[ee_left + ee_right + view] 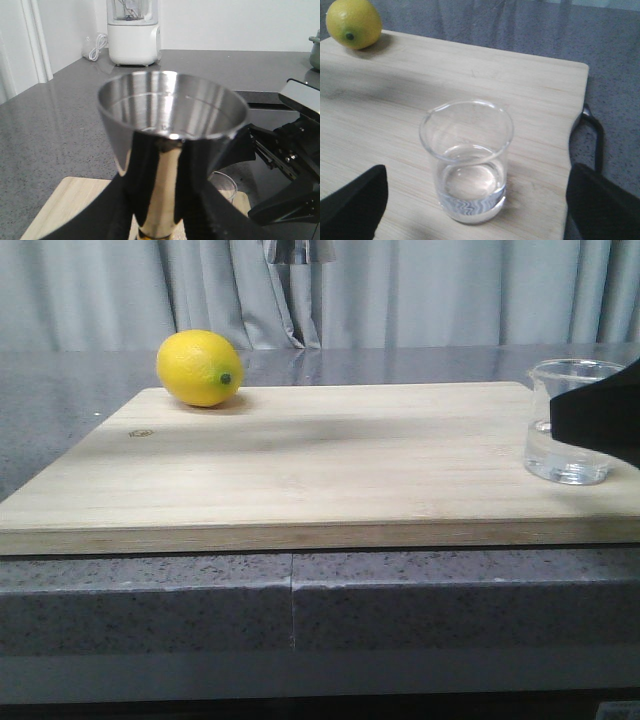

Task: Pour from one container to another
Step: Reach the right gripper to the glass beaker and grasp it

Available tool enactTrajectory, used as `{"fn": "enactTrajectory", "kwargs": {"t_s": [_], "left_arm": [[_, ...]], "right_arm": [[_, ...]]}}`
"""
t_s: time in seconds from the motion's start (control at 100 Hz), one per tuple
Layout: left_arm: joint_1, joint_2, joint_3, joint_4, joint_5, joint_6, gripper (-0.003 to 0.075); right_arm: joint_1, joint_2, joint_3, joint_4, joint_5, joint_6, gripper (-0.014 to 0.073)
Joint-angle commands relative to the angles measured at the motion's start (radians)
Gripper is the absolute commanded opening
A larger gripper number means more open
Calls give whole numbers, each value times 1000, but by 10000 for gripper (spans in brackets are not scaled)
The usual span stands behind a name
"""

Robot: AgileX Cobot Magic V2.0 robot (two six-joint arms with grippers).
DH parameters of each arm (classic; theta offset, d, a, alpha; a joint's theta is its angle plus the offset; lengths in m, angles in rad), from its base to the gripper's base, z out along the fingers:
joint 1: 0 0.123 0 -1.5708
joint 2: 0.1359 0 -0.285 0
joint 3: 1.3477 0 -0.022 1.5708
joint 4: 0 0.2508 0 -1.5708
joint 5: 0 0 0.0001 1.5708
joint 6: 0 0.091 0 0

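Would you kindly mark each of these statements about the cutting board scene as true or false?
1. The glass beaker stands upright on the wooden cutting board. True.
2. The beaker is filled to the brim. False: clear liquid covers only its lower part.
3. The left hand holds the steel jigger, its open cup facing up. True.
4. The lemon lies inside the beaker. False: it rests on the board's far left corner, well apart from the beaker.
5. The right hand is clamped shut on the beaker. False: its fingers stand open on either side, not touching the glass.
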Motion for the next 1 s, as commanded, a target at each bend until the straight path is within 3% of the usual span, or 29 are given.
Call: {"fn": "enactTrajectory", "kwargs": {"t_s": [0.0,0.47,0.78,0.99], "left_arm": [[-8,-49,-24,-86,102,-10,187],[-8,-49,-24,-86,102,-10,187],[-8,-49,-24,-86,102,-10,187],[-8,-49,-24,-86,102,-10,187]], "right_arm": [[1,37,-23,-45,-134,26,657],[1,331,-23,-51,-482,59,648],[1,382,-23,-51,-556,59,422],[1,382,-23,-51,-561,59,398]]}}
